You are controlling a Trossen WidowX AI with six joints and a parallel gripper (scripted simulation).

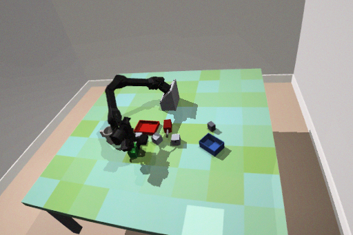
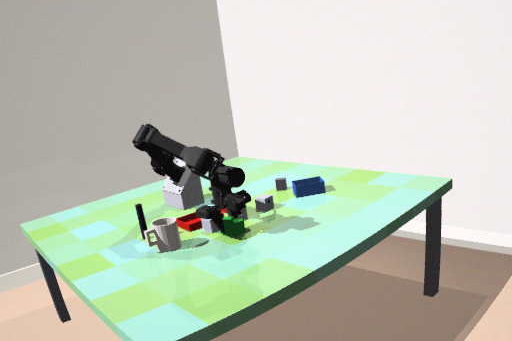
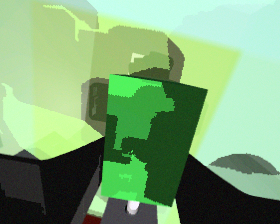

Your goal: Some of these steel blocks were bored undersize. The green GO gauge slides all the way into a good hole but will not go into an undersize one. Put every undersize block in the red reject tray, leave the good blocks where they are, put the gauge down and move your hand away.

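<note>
Pincer point(image 1: 137, 145) point(image 2: 223, 217) point(image 3: 143, 141) clamping green gauge point(image 1: 133, 152) point(image 2: 233, 227) point(image 3: 136, 135), its pin seemingly facing grey block point(image 2: 209, 225) point(image 3: 113, 212) beside red tray point(image 1: 147, 127) point(image 2: 189, 222). Step wanting pin squared to bore, gentle straight push, easing off if pin is balking.

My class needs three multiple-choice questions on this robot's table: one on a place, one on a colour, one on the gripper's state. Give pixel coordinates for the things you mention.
1. Where is the mug point(image 2: 167, 234)?
A) inside the blue tray
B) on the tabletop
C) inside the red tray

2. What colour is the gauge in the gripper point(image 1: 134, 145) point(image 2: 224, 217)?
A) green
B) yellow
C) white

3. How is the gripper?
A) wide open, holding nothing
B) shut, holding nothing
C) shut on the gauge

Key:
1 B: its base meets the tabletop.
2 A: the wrist view shows its green body point(image 3: 136, 130).
3 C: the green body sits between the fingers.
</note>
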